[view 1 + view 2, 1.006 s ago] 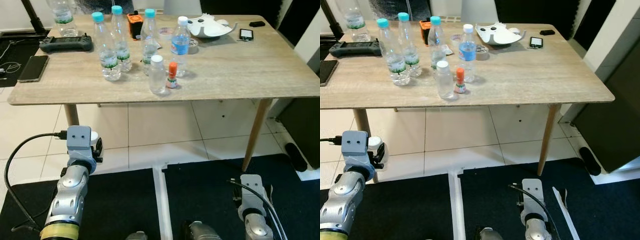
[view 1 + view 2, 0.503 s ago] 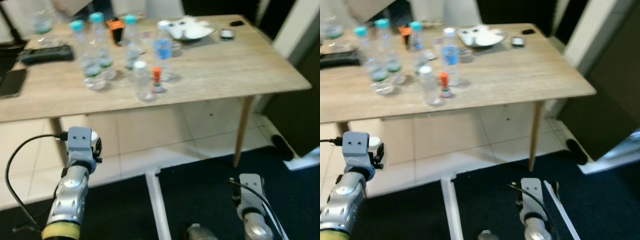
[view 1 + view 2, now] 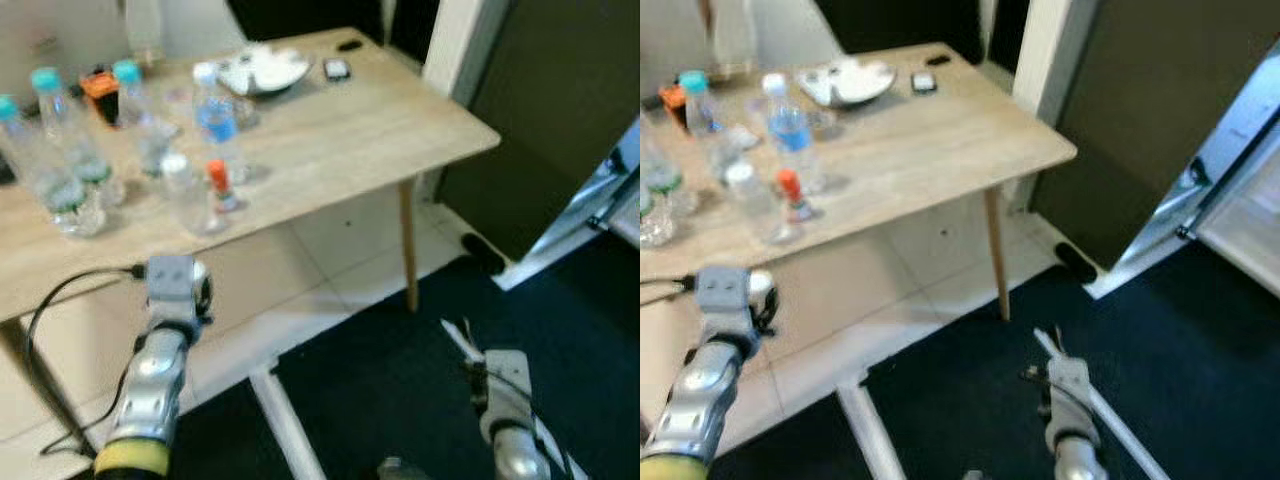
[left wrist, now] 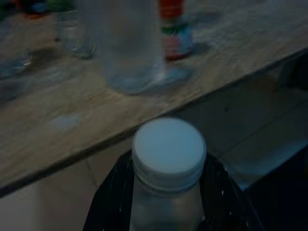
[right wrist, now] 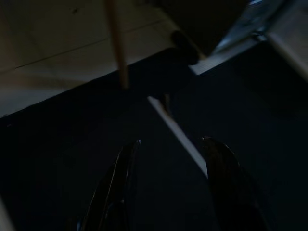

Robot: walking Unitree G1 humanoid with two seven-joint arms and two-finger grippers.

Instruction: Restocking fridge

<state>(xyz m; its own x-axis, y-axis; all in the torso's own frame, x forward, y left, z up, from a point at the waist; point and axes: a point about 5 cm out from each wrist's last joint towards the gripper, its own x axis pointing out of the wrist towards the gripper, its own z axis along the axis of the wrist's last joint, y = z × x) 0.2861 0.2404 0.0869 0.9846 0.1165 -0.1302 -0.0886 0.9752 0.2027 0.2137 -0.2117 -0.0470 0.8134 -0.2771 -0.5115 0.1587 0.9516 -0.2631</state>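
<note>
Open dark floor [image 3: 1200, 330] is seen beyond the desk [image 3: 330, 130] edge. A white-capped bottle [image 4: 168, 173] is grasped between the left gripper [image 4: 166, 192] fingers, just below that edge. The right gripper [image 5: 168, 187] fingers are spread, nothing between them. Since a second ago, the view has swung rightward; the bottles [image 3: 200, 140] on the desk appear unmoved.

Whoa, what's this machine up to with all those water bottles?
It is restocking a fridge. Its left claw is shut on a white-capped bottle, held low just off the edge of the wooden table. More bottles stand on that table beside a small orange-capped one. The right claw hangs open above dark floor, holding nothing. A white door stands ajar on the robot's right.
</note>
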